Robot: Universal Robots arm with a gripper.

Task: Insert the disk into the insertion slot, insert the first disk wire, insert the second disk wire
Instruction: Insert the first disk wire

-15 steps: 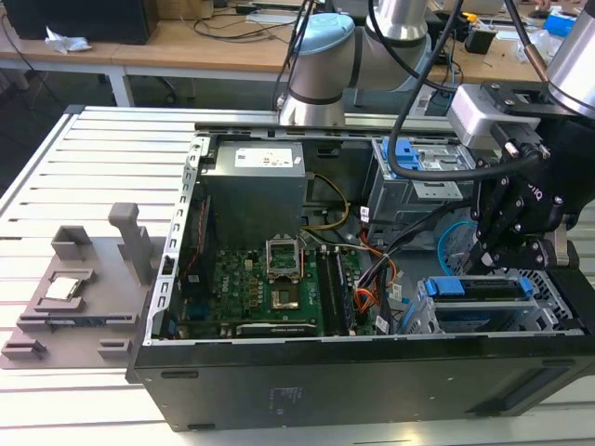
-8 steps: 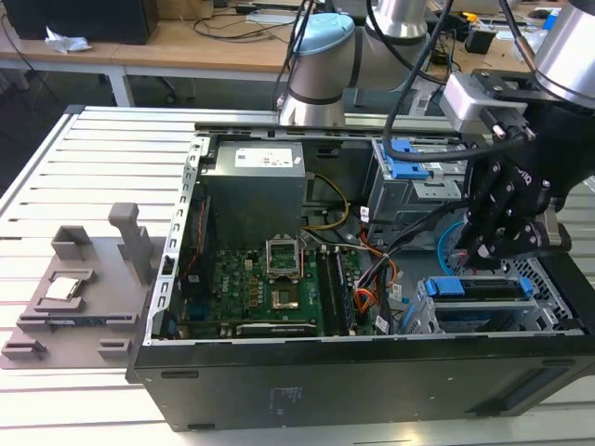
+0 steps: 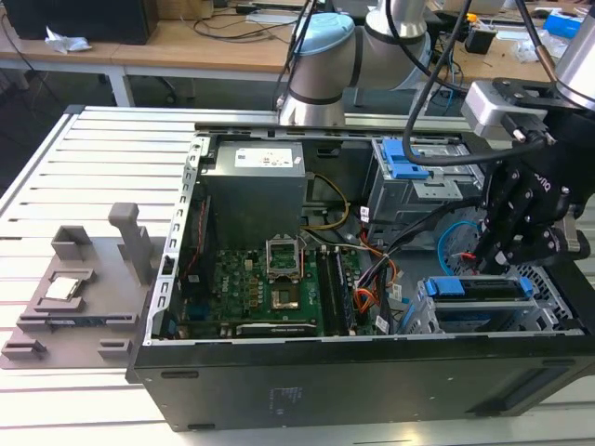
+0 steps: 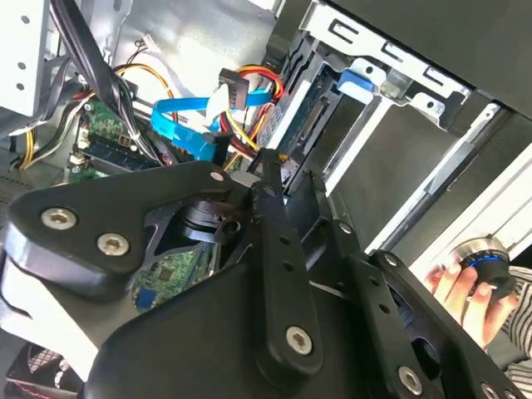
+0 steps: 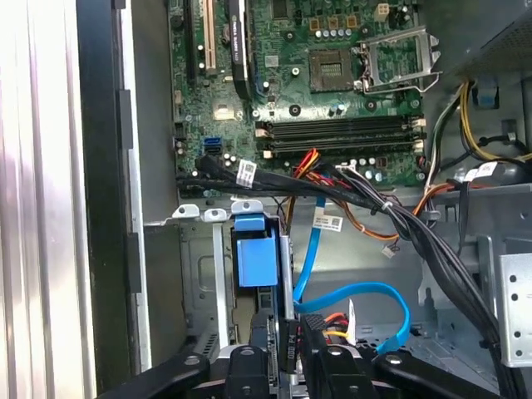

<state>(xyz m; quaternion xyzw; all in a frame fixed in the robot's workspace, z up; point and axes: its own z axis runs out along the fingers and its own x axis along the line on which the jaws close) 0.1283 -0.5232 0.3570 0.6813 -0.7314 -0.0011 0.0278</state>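
Where the open case (image 3: 325, 390) sits on the slatted bench (image 3: 93, 167), we count one arm (image 3: 321, 56), one hand (image 3: 497, 251), one disk (image 3: 446, 286), one slot (image 3: 423, 316), one first wire and one second wire (image 3: 453, 237). The disk, in its blue caddy, lies inside the slot. That slot is the silver cage at the near corner of the case, on the exterior view's right. The disk's blue tab faces the board (image 3: 251, 288). One larger grey cage (image 3: 418, 190) with a blue clip stands behind the slot, apart from the disk.

The hand hangs just above the slot, over the disk's inner end.

In the first wrist view the hand (image 5: 287, 353) is just beside the tab of the disk (image 5: 253, 259), which is framed by the slot (image 5: 199, 283). The light-blue second wire (image 5: 312, 249) passes the caddy and curls in one loop right by the hand. The red and orange first wire (image 5: 334, 319) shows close against the hand.

In the second wrist view the hand (image 4: 258, 170) points toward the disk's (image 4: 303, 125) edge. The second wire (image 4: 179, 112) folds just beyond the hand, and the first wire (image 4: 258, 83) lies past that.

The hand is partly open, but we cannot tell whether it is pinching a plug — its own body hides the tips. Nor can we tell whether either wire is seated in the disk.

A person's fingers (image 4: 449, 278) rest on one knob (image 4: 484, 253) outside the case. One grey fixture (image 3: 84, 279) lies on the bench at the exterior view's left, well apart from the hand.
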